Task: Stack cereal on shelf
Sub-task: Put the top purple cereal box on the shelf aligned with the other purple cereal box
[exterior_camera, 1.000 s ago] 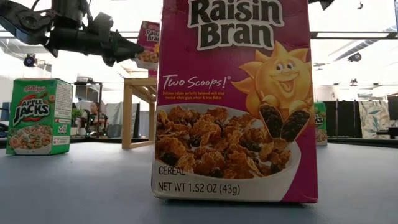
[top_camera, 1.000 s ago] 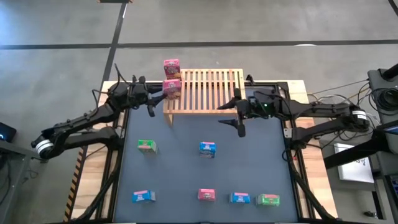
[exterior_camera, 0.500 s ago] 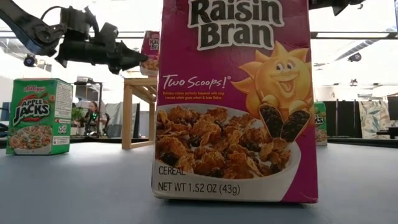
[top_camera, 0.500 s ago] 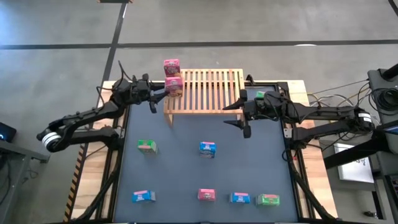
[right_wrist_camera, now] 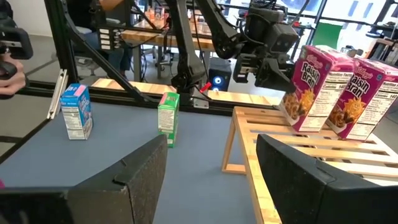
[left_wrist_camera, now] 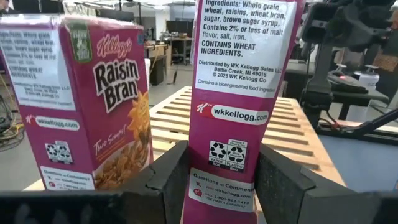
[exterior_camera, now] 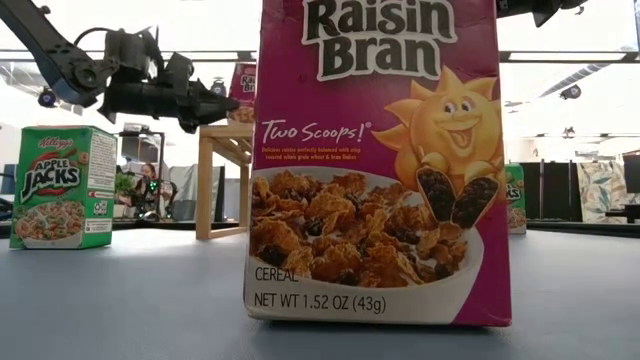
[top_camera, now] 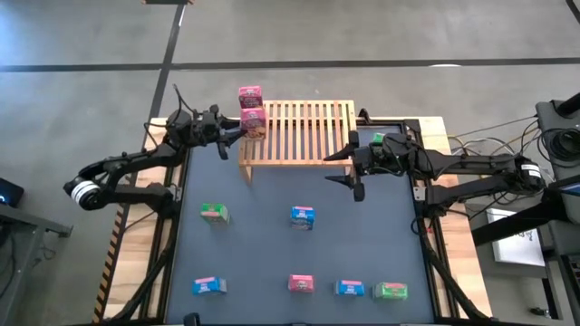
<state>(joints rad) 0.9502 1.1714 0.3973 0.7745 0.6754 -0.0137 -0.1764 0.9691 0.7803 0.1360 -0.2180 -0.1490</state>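
The shelf (top_camera: 304,131) is a light wooden slatted rack at the table's far side. One pink cereal box (top_camera: 250,95) stands upright at its far left corner. A second pink cereal box (top_camera: 254,123) is upright just in front of it, over the shelf's left edge, and my left gripper (top_camera: 237,134) is shut on it. Whether its bottom rests on the slats I cannot tell. My right gripper (top_camera: 347,168) hangs open by the shelf's near right corner, with nothing between its fingers (right_wrist_camera: 146,180). My left gripper pinches the pink box low down, one finger (left_wrist_camera: 166,180) on each broad face (left_wrist_camera: 202,155), with the narrow printed side toward the wrist. The fingers reach in level from the table's left. The box stands upright in the hold; its bottom is hidden between the fingers.
Loose boxes stand on the dark mat: green (top_camera: 214,213), blue (top_camera: 303,216), and along the near edge blue (top_camera: 208,286), pink (top_camera: 300,283), blue (top_camera: 349,288) and green (top_camera: 391,291). The near pink box (exterior_camera: 380,160) fills the low view.
My left gripper has carried the pink box down toward the shelf top and a little toward the far edge, nearer the standing pink box. The box has stayed upright in the hold.
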